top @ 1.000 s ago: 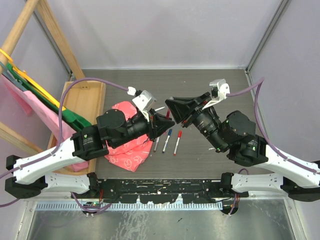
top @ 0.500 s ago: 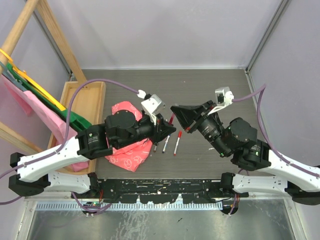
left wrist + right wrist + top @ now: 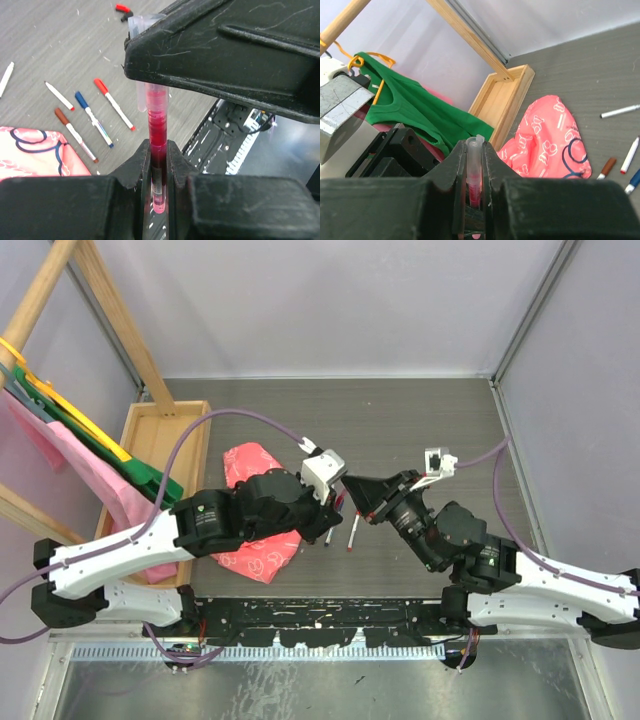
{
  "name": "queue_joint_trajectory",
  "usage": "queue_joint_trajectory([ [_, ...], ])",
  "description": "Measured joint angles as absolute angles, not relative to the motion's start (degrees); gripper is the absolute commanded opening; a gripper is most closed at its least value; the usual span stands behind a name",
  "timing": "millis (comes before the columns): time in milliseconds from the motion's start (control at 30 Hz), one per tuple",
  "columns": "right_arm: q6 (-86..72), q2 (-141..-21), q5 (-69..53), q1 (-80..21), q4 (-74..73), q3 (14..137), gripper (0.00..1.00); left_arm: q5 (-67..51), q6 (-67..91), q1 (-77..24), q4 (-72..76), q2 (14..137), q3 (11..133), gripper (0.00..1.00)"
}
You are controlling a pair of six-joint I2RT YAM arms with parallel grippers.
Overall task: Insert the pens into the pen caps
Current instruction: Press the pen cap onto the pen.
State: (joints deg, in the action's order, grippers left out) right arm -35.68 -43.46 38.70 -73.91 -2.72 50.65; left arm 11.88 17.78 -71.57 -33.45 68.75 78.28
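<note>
Grippers: left gripper clamps a red pen; right gripper clamps a pale translucent cap.
Place: they meet in the air just right of the pink cloth, above the loose pens.
Axis: pen runs straight from left claw into right claw, tip inside the cap; likely needs pushing home.

grey table — pens | pink cloth | wooden tray | loose caps
</note>
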Motion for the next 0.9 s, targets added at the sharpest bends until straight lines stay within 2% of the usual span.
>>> queue_joint_trajectory([
  [267,-43.81,-41.78,50.94,-82.59,-1.83,43.88,0.00,6.94,19.55,-71.00,-39.90,70.74,78.30,0.00],
  [467,-47.64,-43.94,57.25,-86.30,-5.39,44.93,0.00,4.21,20.45,-70.48,-43.64,71.75,79.20,0.00],
  [633,-48.29,-42.04,60.77,-87.66,-12.88,48.71,0.00,1.67,20.40,-70.32,-40.10,73.63,80.40,0.00],
  [767,-44.40,-41.98,62.11,-88.44,-18.00,54.39,0.10,0.21,20.40,-70.32,-34.94,73.65,80.55,0.00],
  [833,-41.65,-42.00,62.57,-88.82,-19.11,56.77,0.24,-0.78,20.36,-70.30,-32.38,73.65,80.82,0.00],
  [900,-38.72,-42.44,63.07,-89.27,-20.58,59.77,0.34,-2.07,20.25,-70.13,-31.00,74.22,81.93,0.00],
])
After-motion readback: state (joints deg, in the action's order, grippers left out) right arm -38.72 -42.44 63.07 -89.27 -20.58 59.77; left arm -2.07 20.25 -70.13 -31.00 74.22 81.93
